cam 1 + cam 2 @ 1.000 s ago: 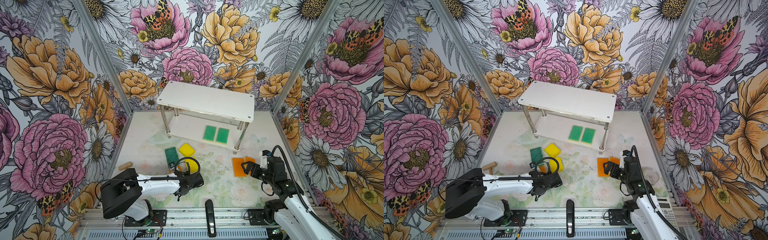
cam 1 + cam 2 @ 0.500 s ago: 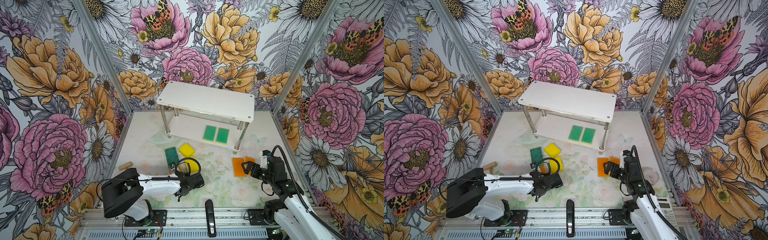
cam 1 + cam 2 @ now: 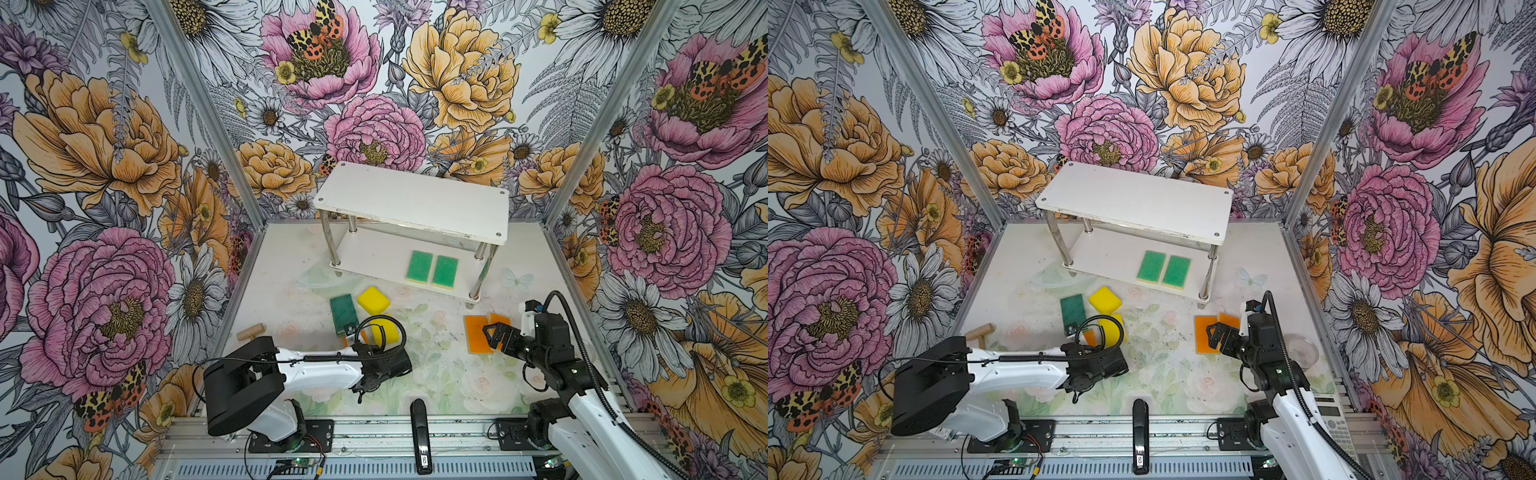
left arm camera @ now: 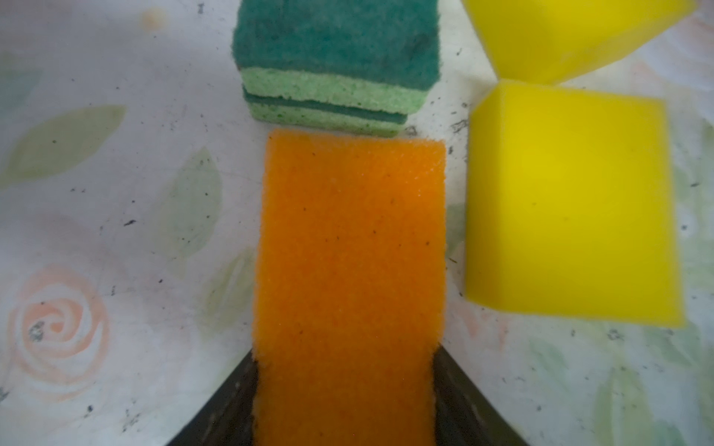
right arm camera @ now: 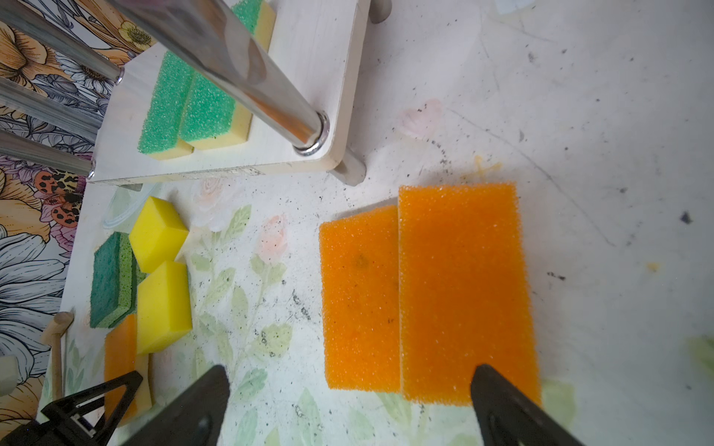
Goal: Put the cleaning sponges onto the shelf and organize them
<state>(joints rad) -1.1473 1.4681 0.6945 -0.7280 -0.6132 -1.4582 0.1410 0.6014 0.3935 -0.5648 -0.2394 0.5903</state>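
In the left wrist view the left gripper [image 4: 345, 351] is shut on an orange sponge [image 4: 347, 270], one finger pressed against each long side. A stack of two dark green sponges [image 4: 336, 38] lies just beyond it, and two yellow sponges [image 4: 564, 200] sit beside it. In both top views this gripper [image 3: 363, 338] is low over the table's front left. The right gripper [image 5: 349, 370] hangs open above the near ends of two orange sponges [image 5: 463, 289] lying side by side [image 3: 476, 334]. Two light green sponges [image 3: 432, 269] lie on the lower board of the shelf [image 3: 415, 199].
A wooden mallet [image 3: 251, 331] lies by the left wall. A black handle-shaped object [image 3: 419, 432] rests on the front rail. A clear round lid [image 3: 1304, 351] and a calculator [image 3: 1333, 415] sit at the front right. The shelf's chrome post [image 5: 251, 73] stands close to the right gripper.
The left gripper's jaws have closed in on the orange sponge. Both arms have stayed almost where they were, and the right gripper is still open.
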